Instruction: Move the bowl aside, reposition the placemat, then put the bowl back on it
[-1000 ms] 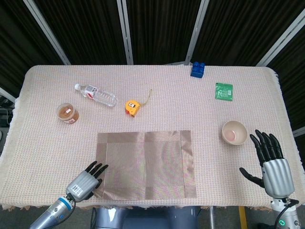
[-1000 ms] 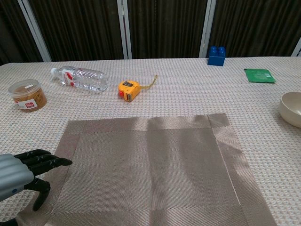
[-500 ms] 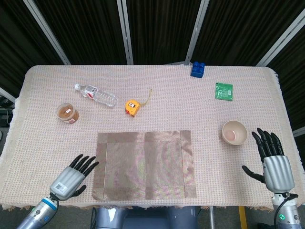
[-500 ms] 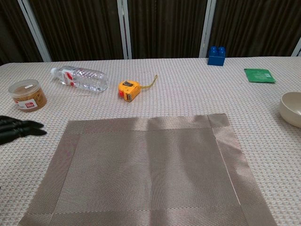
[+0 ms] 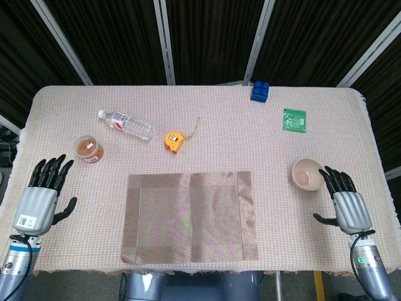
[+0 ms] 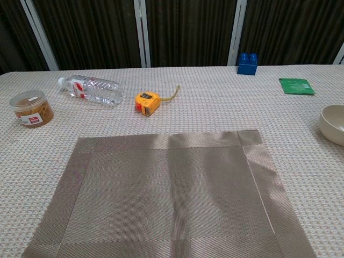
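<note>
While empty, both hands (image 5: 39, 199) (image 5: 346, 204) spread fingers.

Left hand (image 5: 42, 195), lower left of head view: silver-grey ribbed back, black fingers and thumb, small white label with dark print near the wrist, silver-and-blue forearm. Right hand (image 5: 344, 199), lower right: same grey back, black fingers; green light on the wrist below.

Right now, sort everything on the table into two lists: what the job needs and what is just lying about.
Job: cream round bowl; brown woven placemat.

Lying about: clear plastic water bottle; yellow tape measure; brown-filled round tub; blue toy brick; green flat packet.
</note>
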`<state>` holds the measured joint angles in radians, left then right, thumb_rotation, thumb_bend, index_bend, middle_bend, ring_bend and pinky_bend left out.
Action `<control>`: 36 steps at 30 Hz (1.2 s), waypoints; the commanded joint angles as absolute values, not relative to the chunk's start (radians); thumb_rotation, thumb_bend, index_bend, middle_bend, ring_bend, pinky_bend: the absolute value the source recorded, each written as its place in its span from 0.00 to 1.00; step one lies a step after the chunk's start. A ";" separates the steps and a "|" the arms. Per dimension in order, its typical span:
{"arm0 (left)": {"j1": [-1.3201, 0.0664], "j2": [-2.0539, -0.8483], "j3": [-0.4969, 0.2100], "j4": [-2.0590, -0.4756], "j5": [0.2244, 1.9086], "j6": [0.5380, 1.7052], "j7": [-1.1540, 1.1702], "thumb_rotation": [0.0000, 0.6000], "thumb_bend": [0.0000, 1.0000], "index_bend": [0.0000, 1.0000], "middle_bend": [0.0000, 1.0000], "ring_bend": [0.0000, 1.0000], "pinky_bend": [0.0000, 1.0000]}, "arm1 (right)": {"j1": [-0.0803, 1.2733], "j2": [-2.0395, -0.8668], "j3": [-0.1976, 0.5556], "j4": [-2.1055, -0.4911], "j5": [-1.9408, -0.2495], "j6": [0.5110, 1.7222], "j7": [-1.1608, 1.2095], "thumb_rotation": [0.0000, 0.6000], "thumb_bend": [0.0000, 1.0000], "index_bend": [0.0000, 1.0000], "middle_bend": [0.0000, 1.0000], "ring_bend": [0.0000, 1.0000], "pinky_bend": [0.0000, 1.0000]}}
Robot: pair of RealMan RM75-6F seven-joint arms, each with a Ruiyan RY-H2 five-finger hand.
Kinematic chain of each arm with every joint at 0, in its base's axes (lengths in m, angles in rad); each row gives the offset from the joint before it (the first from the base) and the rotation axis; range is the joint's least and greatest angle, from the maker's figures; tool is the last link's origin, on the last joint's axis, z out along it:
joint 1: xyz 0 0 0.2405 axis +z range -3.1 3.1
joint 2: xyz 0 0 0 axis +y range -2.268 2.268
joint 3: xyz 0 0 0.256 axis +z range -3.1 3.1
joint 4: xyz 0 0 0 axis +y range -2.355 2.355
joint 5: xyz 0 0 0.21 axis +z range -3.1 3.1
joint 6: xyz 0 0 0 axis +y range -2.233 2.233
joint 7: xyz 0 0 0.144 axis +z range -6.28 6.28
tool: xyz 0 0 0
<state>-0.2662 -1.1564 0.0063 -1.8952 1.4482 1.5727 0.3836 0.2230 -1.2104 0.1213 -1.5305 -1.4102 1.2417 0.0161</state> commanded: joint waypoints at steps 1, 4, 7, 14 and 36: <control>-0.260 -1.146 -0.011 -1.894 1.422 1.560 0.353 1.00 0.37 0.00 0.00 0.00 0.00 | 0.301 -1.251 0.142 -1.430 -1.328 1.110 0.023 1.00 0.01 0.12 0.00 0.00 0.00; -0.262 -1.134 -0.024 -1.888 1.405 1.542 0.337 1.00 0.37 0.00 0.00 0.00 0.00 | 0.334 -1.284 0.146 -1.364 -1.294 1.050 -0.003 1.00 0.01 0.18 0.00 0.00 0.00; -0.260 -1.127 -0.032 -1.883 1.394 1.531 0.325 1.00 0.37 0.00 0.00 0.00 0.00 | 0.355 -1.316 0.148 -1.311 -1.265 1.008 -0.017 1.00 0.01 0.23 0.00 0.00 0.00; -0.256 -1.116 -0.052 -1.881 1.370 1.508 0.300 1.00 0.37 0.00 0.00 0.00 0.00 | 0.388 -1.381 0.140 -1.209 -1.256 0.964 -0.022 1.00 0.01 0.28 0.00 0.00 0.00; -0.235 -1.097 -0.065 -1.900 1.388 1.482 0.259 1.00 0.37 0.00 0.00 0.00 0.00 | 0.424 -1.536 0.135 -0.990 -1.320 1.039 0.015 1.00 0.33 0.63 0.00 0.00 0.00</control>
<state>-0.2353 -1.0971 -0.0650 -1.9001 1.3881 1.4824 0.2595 0.4270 -1.5279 0.1359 -0.9988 -1.3072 1.0200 0.0080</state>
